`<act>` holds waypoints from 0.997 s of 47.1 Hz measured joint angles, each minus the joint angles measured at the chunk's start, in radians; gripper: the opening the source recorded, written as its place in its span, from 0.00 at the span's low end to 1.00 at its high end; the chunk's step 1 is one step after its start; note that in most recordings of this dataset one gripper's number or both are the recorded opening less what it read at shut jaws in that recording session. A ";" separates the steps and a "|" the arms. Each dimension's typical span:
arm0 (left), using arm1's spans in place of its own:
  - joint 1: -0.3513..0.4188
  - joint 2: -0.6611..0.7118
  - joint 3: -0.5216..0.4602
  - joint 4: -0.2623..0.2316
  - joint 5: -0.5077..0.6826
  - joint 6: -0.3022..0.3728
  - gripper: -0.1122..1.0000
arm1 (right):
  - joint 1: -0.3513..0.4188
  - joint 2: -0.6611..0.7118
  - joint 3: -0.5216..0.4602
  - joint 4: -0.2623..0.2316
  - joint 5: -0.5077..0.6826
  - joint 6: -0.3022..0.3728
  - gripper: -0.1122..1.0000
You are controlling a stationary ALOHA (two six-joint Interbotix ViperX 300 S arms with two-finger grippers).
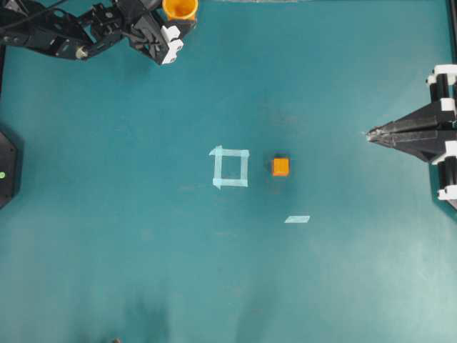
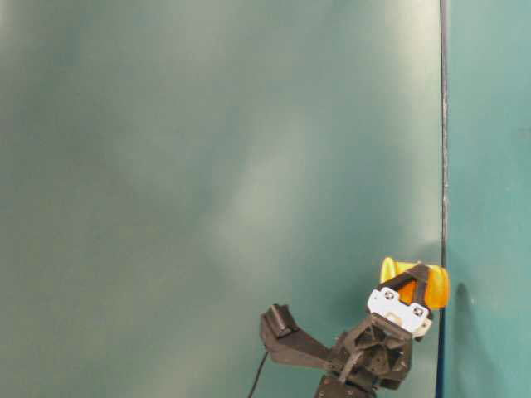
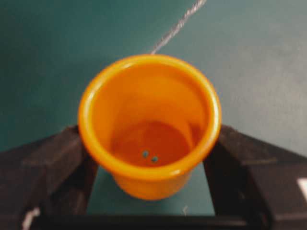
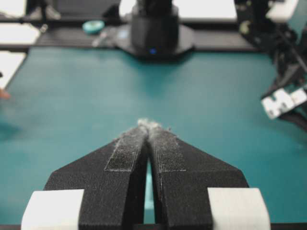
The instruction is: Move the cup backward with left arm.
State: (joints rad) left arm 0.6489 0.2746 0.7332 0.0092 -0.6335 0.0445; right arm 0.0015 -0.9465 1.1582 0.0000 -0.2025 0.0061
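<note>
At the far left edge of the teal table (image 1: 107, 250), the black jointed left arm (image 1: 50, 36) reaches along the far side. Its left gripper (image 3: 148, 158) grasps the small round yellow-orange plastic cup (image 1: 180, 8), one black finger (image 3: 57, 163) pressed against each side of the wall; the cup stands upright at the table's far edge. Toward the middle lies a square outline of pale tape (image 1: 230, 166), and just right of it sits a small orange cube (image 1: 280, 166). A short pale tape strip (image 1: 297, 219) lies nearer. At the right edge, the right gripper (image 4: 149, 125) points leftward, clenched tip to tip on nothing.
</note>
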 measured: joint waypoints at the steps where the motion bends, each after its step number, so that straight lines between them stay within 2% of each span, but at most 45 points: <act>1: 0.000 0.000 0.000 0.000 0.000 0.000 0.67 | 0.000 0.000 -0.002 -0.002 0.000 0.000 0.10; 47: 0.005 0.009 -0.003 0.000 -0.020 0.000 0.67 | 0.000 -0.002 -0.002 -0.002 0.000 -0.003 0.10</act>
State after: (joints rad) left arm 0.6535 0.2838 0.7302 0.0092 -0.6535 0.0445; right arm 0.0015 -0.9480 1.1566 -0.0015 -0.2025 0.0031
